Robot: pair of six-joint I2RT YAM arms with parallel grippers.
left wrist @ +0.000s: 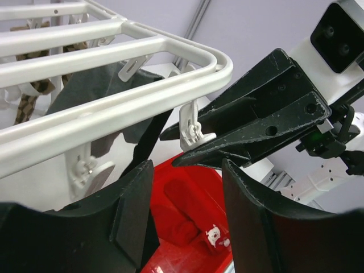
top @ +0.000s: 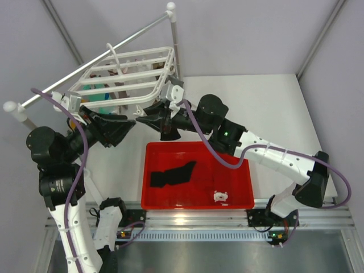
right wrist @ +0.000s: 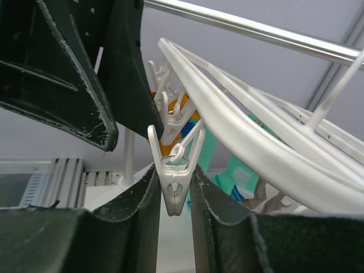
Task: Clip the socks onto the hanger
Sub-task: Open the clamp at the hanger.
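Right gripper [right wrist: 173, 170] squeezes a springy clip [right wrist: 173, 190] at the hanger's [left wrist: 142, 94] four-o'clock corner. Left gripper [left wrist: 186, 168] gapes empty. The black sock [top: 170, 173] looks limp and light, likely best pinched near one end.

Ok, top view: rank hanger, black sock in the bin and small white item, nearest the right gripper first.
1. hanger, its clip in the right gripper
2. black sock, left in red bin
3. small white item, in the bin's near-right part

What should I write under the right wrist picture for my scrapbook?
The right gripper pinches a white clip dangling under the white hanger.
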